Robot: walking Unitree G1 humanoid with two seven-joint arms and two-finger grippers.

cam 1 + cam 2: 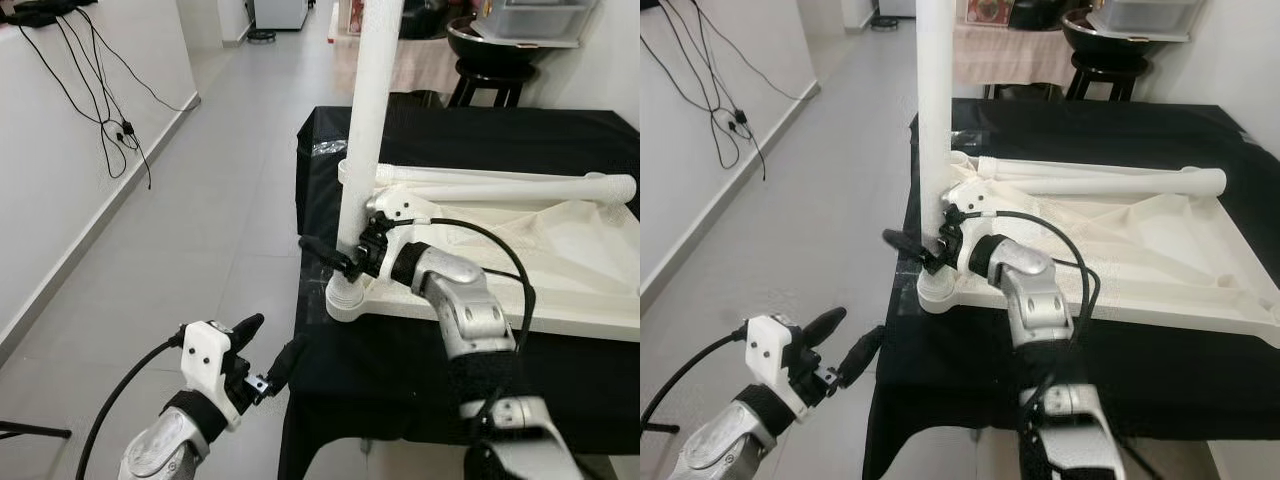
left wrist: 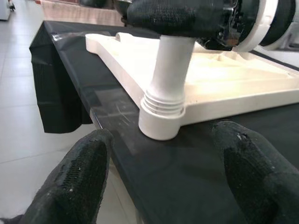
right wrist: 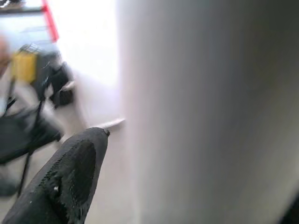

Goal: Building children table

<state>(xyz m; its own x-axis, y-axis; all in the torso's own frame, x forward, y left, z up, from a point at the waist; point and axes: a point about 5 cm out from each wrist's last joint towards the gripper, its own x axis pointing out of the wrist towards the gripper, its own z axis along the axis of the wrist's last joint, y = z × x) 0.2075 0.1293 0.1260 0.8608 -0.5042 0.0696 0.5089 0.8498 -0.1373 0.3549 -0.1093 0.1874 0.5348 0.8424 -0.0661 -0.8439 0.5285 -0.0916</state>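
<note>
Right gripper (image 1: 345, 262) is closed round the white table leg (image 1: 368, 120), low down, just above where it stands up in the corner of the white tabletop (image 1: 560, 300) on a black cloth (image 1: 380, 370). Left gripper (image 1: 268, 350) hangs wide open w/ nothing in it, below + left of that corner.

A black cloth (image 1: 560, 135) is being draped over the work surface, its edge hanging toward the grey tiled floor (image 1: 215, 215). Black cables (image 1: 100, 110) are being left dangling down the white wall (image 1: 70, 170) on the left. Farther back, a black stool (image 1: 487, 85) is being topped by a dark bowl (image 1: 480, 38), and a clear plastic container (image 1: 535, 20) is being kept on top of the bowl.
</note>
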